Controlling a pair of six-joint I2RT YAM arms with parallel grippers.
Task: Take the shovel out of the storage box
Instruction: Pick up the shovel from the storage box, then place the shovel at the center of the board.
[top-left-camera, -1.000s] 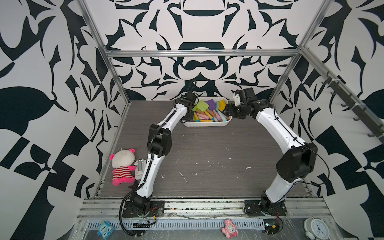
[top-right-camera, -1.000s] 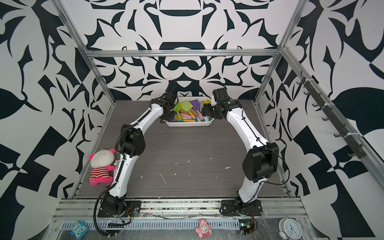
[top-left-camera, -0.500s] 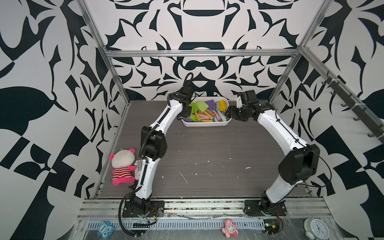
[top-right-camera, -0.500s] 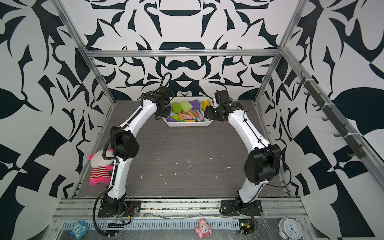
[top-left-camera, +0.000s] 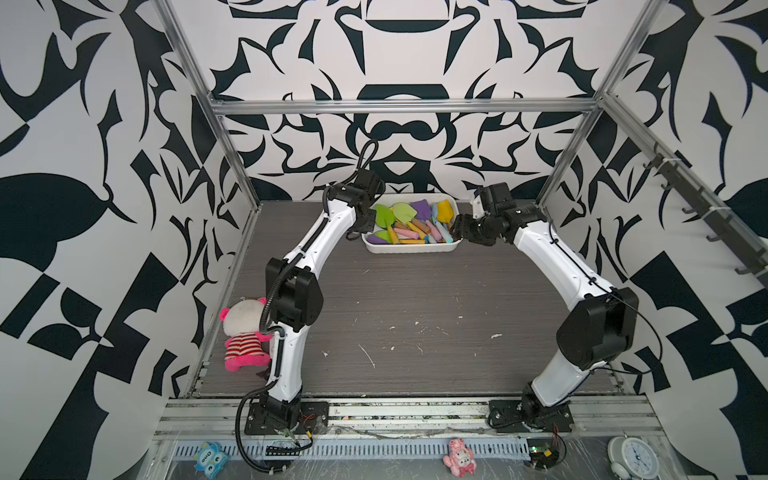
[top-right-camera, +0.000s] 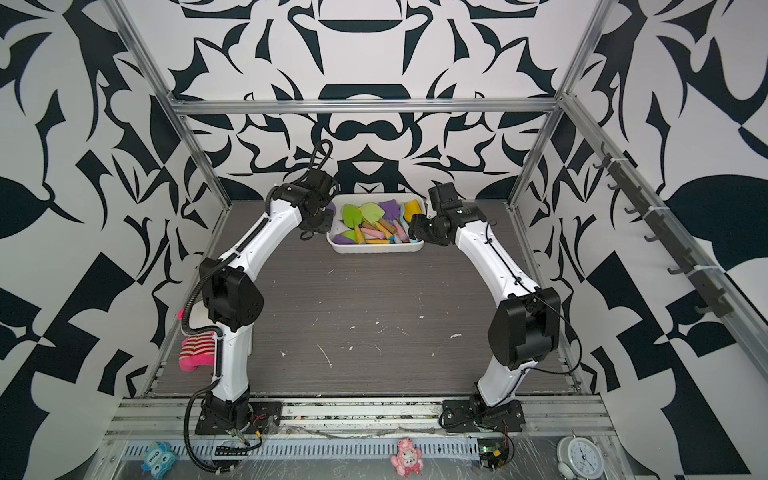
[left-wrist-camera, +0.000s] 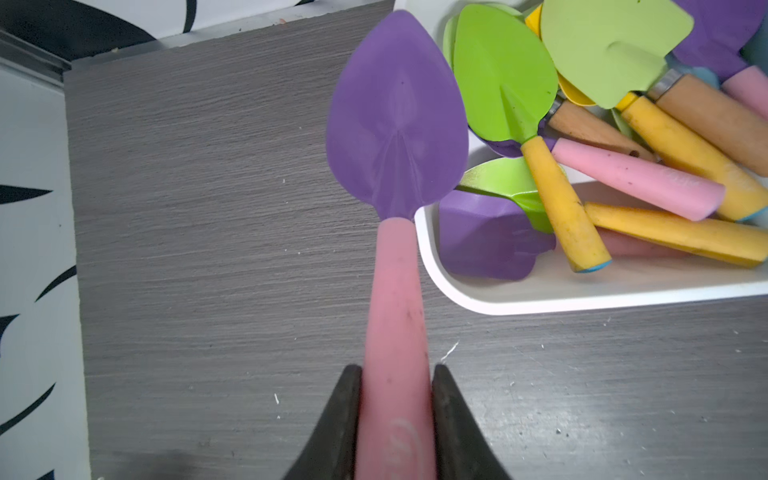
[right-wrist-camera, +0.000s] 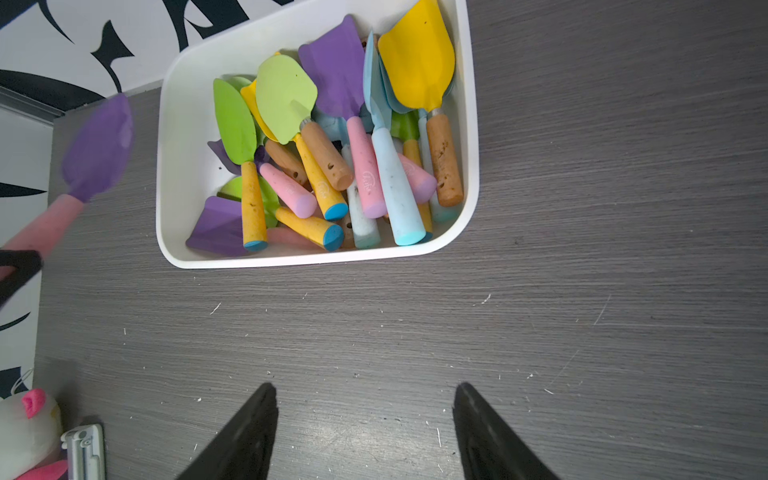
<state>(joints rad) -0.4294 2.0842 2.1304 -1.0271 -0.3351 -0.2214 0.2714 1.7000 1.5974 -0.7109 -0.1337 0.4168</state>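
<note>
Clearly the left pincer (left-wrist-camera: 397, 374) has hold of the shovel (left-wrist-camera: 397, 120). Its two dark fingers (left-wrist-camera: 345, 399) are pressed against either side of the pink handle, set only as far apart as the handle is thick. The handle runs straight out from between the fingers, and the purple leaf-shaped blade sits beyond the tips, over the grey counter (left-wrist-camera: 208, 249).

The storage box (left-wrist-camera: 540, 299) lies just to the right of this pincer and of the held shovel. In the left wrist view the blade's edge overlaps the box's rounded corner. In the right wrist view the shovel (right-wrist-camera: 99, 145), blurred there, stands outside the box (right-wrist-camera: 183, 145) with a strip of bare counter between them. How high the blade hangs above the counter I cannot tell.

Inside the box is a heap of other shovels (right-wrist-camera: 332, 145) with green, yellow, purple and pale blue blades and yellow, pink, blue and wooden handles.

The right pincer (right-wrist-camera: 365, 388) is spread wide with nothing between its fingers. It hangs over bare counter, with the box beyond its fingertips. In both top views the box (top-left-camera: 409, 248) (top-right-camera: 376, 248) lies between the two pincers, the right pincer (top-left-camera: 457, 226) close by its right end.

A pink and white plush toy (top-left-camera: 243, 332) sits well behind the left pincer, beside that arm's lower part.
</note>
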